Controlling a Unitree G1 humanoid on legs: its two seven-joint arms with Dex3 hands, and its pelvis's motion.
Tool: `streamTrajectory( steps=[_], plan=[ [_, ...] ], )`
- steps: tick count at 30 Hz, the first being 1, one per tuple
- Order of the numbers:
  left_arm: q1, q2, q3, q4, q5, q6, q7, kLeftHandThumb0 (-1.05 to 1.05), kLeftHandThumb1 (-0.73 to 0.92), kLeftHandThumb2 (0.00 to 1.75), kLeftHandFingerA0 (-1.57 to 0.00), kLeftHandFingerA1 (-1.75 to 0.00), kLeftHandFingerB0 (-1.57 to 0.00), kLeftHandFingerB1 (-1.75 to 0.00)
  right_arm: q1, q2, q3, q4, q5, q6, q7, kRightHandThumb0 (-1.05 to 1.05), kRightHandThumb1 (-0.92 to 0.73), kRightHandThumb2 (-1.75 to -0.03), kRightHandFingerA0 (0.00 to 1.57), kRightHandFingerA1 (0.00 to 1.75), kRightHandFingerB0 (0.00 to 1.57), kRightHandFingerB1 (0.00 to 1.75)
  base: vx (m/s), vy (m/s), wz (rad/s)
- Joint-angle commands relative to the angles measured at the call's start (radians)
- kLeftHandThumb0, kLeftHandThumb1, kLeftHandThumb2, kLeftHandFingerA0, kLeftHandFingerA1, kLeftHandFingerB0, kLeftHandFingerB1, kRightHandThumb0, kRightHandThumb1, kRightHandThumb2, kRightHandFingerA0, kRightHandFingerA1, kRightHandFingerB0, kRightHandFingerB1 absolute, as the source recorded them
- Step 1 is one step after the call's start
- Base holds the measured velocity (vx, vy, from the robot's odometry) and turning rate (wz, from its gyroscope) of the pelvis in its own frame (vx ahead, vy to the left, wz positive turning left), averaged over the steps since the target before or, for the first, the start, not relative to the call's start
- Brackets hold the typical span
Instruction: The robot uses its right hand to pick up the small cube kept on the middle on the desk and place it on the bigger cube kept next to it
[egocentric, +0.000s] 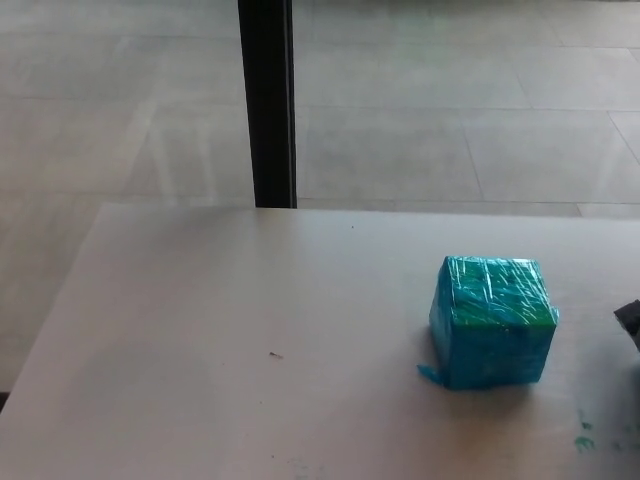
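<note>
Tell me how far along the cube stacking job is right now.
Nothing looks finished yet: the top of the big cube on the desk is bare. The small cube is out of the picture, so whether it is held can't be told. Only a dark sliver of the right hand shows at the right edge. Still left: setting the small cube on the big one.
</note>
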Motion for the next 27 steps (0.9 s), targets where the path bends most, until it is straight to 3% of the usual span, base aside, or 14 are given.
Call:
streamTrajectory(
  steps=[1,7,13,14,16,17,18,19,20,21,22,23,25,27],
  plan=[
    [0.004,0.019,-0.023,-0.006,0.03,-0.025,-0.005,-0.85,0.75,0.63,-0.34,-0.76,-0.37,-0.55,0.114,-0.028,-0.018,0.059,-0.025,-0.079,-0.302,-0.27,-0.53,-0.56,0.9,1.59,0.61,0.43,0.0,0.0,0.0],
    [0.003,0.016,-0.033,-0.009,0.036,-0.035,0.018,-0.83,0.73,0.62,-0.4,-0.74,-0.42,-0.59,0.137,-0.028,-0.057,0.079,0.011,-0.161,-0.447,-0.33,-0.74,-0.67,0.93,1.56,0.65,0.5,0.0,0.0,0.0],
    [0.003,0.017,-0.03,-0.006,0.025,-0.024,0.018,-0.83,0.75,0.63,-0.4,-0.74,-0.41,-0.58,0.152,-0.007,-0.117,0.107,0.052,-0.213,-0.571,-0.27,-0.63,-0.63,0.95,1.57,0.81,0.59,0.0,0.0,0.0],
    [0.003,0.014,-0.019,-0.012,0.013,-0.003,0.021,-0.79,0.58,1.07,-0.42,-0.73,-0.38,-0.62,0.148,-0.003,-0.119,0.111,0.051,-0.215,-0.576,-0.27,-0.62,-0.62,0.94,1.57,0.82,0.59,0.0,0.0,0.0],
    [0.009,0.014,-0.016,-0.019,0.01,-0.01,0.017,-0.79,0.58,1.06,-0.42,-0.72,-0.39,-0.63,0.153,0.005,-0.156,0.102,0.085,-0.225,-0.553,-0.31,-0.71,-0.61,0.92,1.58,0.85,0.71,0.0,0.0,0.0],
    [0.011,0.015,-0.016,-0.017,0.01,-0.016,0.015,-0.79,0.58,1.06,-0.42,-0.72,-0.38,-0.62,0.157,0.007,-0.179,0.088,0.106,-0.229,-0.532,-0.34,-0.77,-0.63,0.88,1.62,0.78,1.05,0.0,0.0,0.0],
    [0.01,0.016,-0.02,-0.013,0.015,-0.023,0.016,-0.81,0.74,0.62,-0.4,-0.72,-0.43,-0.58,0.16,0.01,-0.197,0.078,0.118,-0.228,-0.514,-0.35,-0.8,-0.64,0.85,1.61,0.75,1.19,0.0,0.0,0.0],
    [0.01,0.019,-0.023,-0.009,0.02,-0.03,0.02,-0.81,0.74,0.62,-0.4,-0.72,-0.43,-0.58,0.16,0.014,-0.211,0.072,0.124,-0.226,-0.496,-0.35,-0.8,-0.64,0.85,1.61,0.75,1.19,0.0,0.0,0.0],
    [0.01,0.023,-0.023,-0.012,0.021,-0.029,0.022,-0.78,0.58,1.07,-0.45,-0.73,-0.39,-0.62,0.157,0.022,-0.22,0.076,0.122,-0.229,-0.504,-0.36,-0.77,-0.69,0.84,1.62,0.79,1.14,0.0,0.0,0.0],
    [0.01,0.023,-0.024,-0.013,0.022,-0.029,0.023,-0.78,0.58,1.07,-0.45,-0.73,-0.39,-0.62,0.157,0.024,-0.226,0.076,0.12,-0.232,-0.508,-0.36,-0.77,-0.69,0.84,1.62,0.79,1.14,0.0,0.0,0.0],
    [0.009,0.024,-0.024,-0.017,0.022,-0.024,0.021,-0.81,0.75,0.62,-0.41,-0.73,-0.43,-0.56,0.159,0.022,-0.254,0.075,0.149,-0.288,-0.518,-0.28,-0.76,-0.64,0.89,1.63,0.81,1.18,0.0,0.0,0.0],
    [0.008,0.024,-0.023,-0.015,0.022,-0.023,0.024,-0.81,0.74,0.62,-0.42,-0.71,-0.43,-0.54,0.164,0.025,-0.28,0.067,0.176,-0.31,-0.5,-0.22,-0.71,-0.68,0.93,1.65,0.84,1.26,0.0,0.0,0.0],
    [-0.007,0.022,-0.019,0.011,0.017,-0.025,0.022,-0.83,0.72,0.62,-0.41,-0.74,-0.44,-0.59,0.159,0.026,-0.315,0.061,0.194,-0.339,-0.479,-0.24,-0.63,-0.61,0.89,1.66,0.85,0.99,0.0,0.0,0.0],
    [-0.002,0.024,-0.017,0.001,0.014,-0.02,0.018,-0.83,0.72,0.62,-0.42,-0.74,-0.44,-0.58,0.155,0.025,-0.33,0.059,0.196,-0.352,-0.471,-0.26,-0.6,-0.6,0.94,1.37,0.88,0.66,0.0,0.0,0.0]
  ],
)
